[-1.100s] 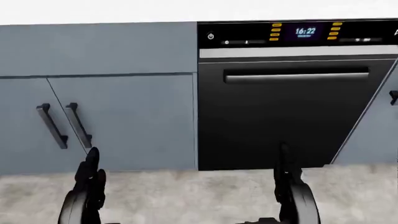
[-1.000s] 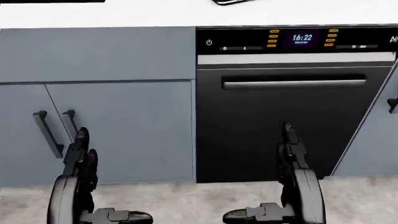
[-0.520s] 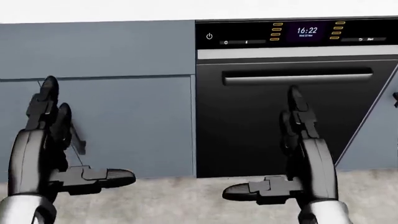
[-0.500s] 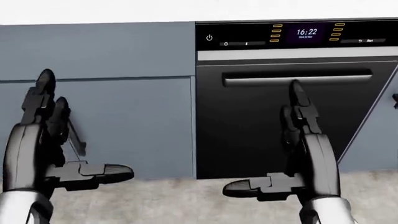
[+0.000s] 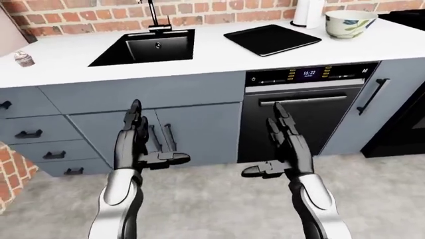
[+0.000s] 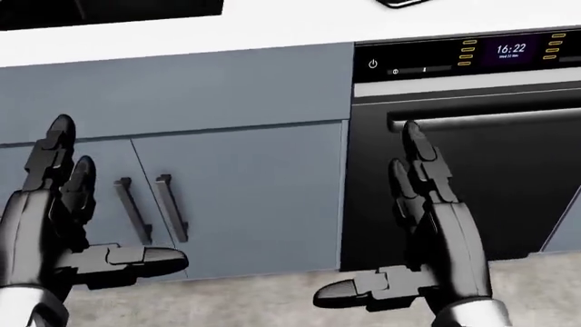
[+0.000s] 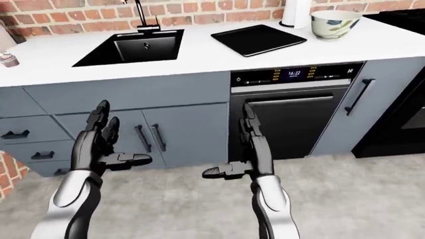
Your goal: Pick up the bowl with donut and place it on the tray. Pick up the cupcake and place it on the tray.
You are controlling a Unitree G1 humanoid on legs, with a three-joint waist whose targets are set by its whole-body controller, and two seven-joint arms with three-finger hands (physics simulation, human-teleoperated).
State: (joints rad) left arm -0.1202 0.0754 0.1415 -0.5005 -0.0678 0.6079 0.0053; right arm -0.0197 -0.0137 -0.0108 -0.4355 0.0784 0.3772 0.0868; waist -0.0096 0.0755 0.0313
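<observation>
We stand facing a white counter [image 5: 219,55] under a red brick wall [image 5: 86,22]. The black tray [image 5: 272,39] lies right of the sink [image 5: 143,47]; the bowl [image 5: 349,22] sits at its far right, the cupcake [image 5: 24,59] far left. Our left hand [image 5: 136,144] and right hand [image 5: 282,149] hang with fingers spread, holding nothing, before grey cabinets [image 5: 173,129] and the dishwasher [image 5: 302,117].

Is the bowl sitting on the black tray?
Apart. In the left-eye view, the bowl stands right of the tray, with white counter showing between them.
</observation>
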